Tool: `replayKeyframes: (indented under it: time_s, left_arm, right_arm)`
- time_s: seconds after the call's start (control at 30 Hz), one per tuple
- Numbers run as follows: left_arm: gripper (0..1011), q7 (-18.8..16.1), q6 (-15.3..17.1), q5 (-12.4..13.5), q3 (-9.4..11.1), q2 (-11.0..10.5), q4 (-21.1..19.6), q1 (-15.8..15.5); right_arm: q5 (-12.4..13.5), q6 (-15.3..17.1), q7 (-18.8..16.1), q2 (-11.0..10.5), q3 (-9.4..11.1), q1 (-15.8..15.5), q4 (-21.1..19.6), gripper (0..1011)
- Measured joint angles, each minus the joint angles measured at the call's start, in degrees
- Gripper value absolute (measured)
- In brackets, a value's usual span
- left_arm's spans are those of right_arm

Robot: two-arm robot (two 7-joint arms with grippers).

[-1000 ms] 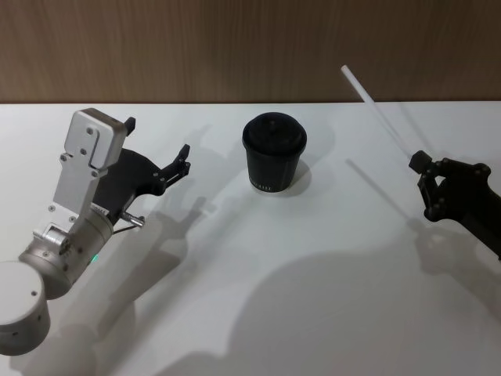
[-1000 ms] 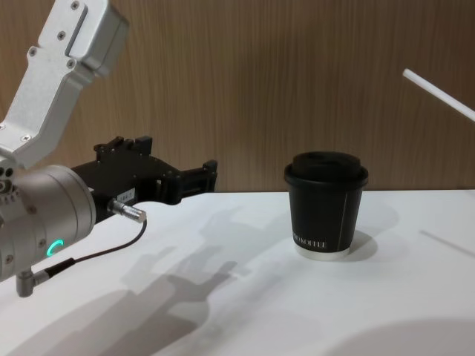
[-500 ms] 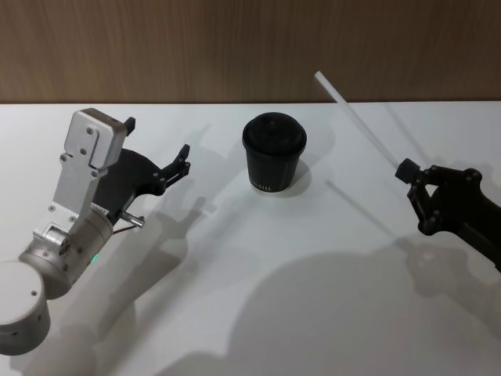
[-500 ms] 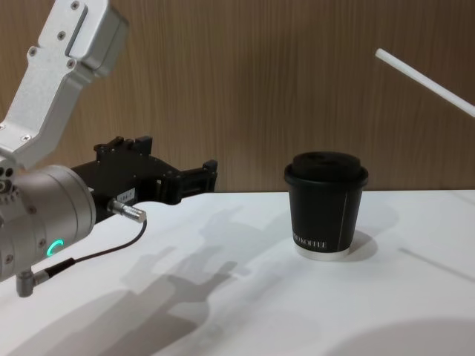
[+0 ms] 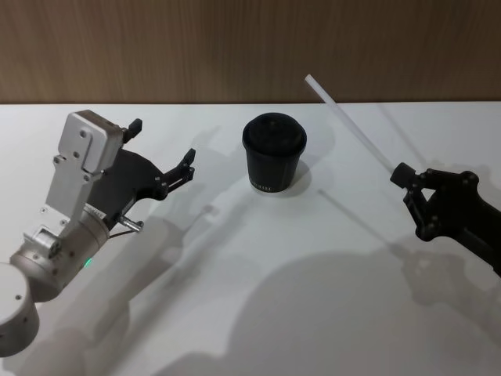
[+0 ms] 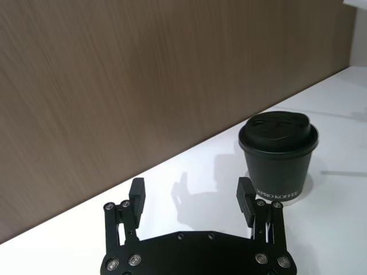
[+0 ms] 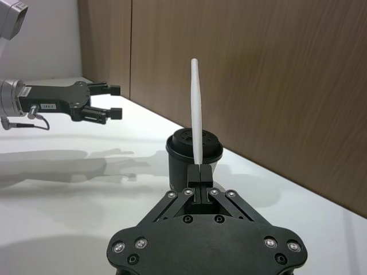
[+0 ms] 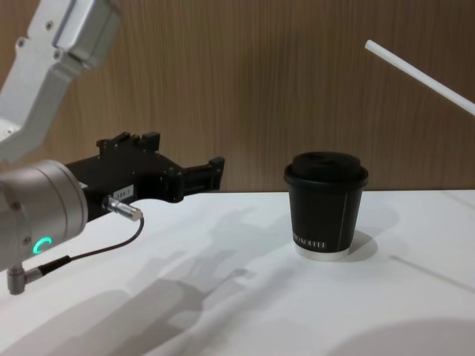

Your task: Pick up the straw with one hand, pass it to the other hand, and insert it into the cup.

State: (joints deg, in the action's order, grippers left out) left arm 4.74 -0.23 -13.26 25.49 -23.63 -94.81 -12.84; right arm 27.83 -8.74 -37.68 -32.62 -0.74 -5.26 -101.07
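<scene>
Straw (image 5: 352, 124): where was it held, and by what?

It was clamped at its lower end by the right gripper (image 5: 402, 174), whose jaws were closed on it, above the right side of the table (image 5: 235, 313). No part of it was rested on the surface.

How was its long axis laid?

It was slanted. From the clamped end it was carried upward and toward the robot's left. Its free tip was seen in the chest view higher than the cup (image 5: 274, 153) and over that cup's right edge. In the right wrist view it was seen running straight out from the jaws, in line with the cup.

And the other arm?

The left gripper (image 5: 163, 141) was held above the table to the left of the cup, jaws spread wide and pointed toward it. The cup was thus placed between the two grippers, and the straw's tip was kept well apart from the open jaws.

What was the handover judged to turn on?

The free length was aimed toward the left side, so it was judged that the open jaws would have to be brought across the shaft, not along it.
</scene>
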Motion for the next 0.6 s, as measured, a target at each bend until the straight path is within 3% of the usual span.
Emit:
replayKeyframes:
  time_s: [0.3, 0.6]
  left_arm:
    - [1003, 5.59, -0.91, -3.39, -0.84, -2.1, -2.17, 0.66]
    - [1003, 12.75, -0.53, -9.24, -1.7, -3.25, -4.03, 0.33]
  right_arm:
    - [0.3, -0.06, -0.38, -0.18, -0.06, -0.21, -0.35, 1]
    - [0.42, -0.09, -0.6, -0.25, -0.08, -0.28, -0.5, 1]
